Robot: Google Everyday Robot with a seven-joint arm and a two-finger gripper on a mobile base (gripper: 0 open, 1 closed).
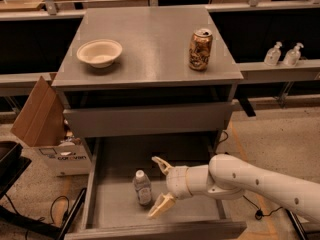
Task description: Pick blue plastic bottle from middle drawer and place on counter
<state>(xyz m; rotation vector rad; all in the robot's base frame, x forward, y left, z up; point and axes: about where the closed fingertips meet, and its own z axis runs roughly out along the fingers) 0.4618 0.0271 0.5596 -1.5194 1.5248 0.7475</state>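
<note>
The blue plastic bottle (142,187) stands on the floor of the pulled-out middle drawer (115,209), cap up. My gripper (160,186) is open inside the drawer, just right of the bottle, one finger above and one below its level, and holds nothing. The white arm reaches in from the right. The grey counter (150,44) is the cabinet's top, above the drawer.
A white bowl (99,52) sits at the counter's left and a gold-brown can (200,49) at its right. A cardboard box (42,119) stands left of the cabinet. Two clear pump bottles (282,54) stand on a shelf at the right.
</note>
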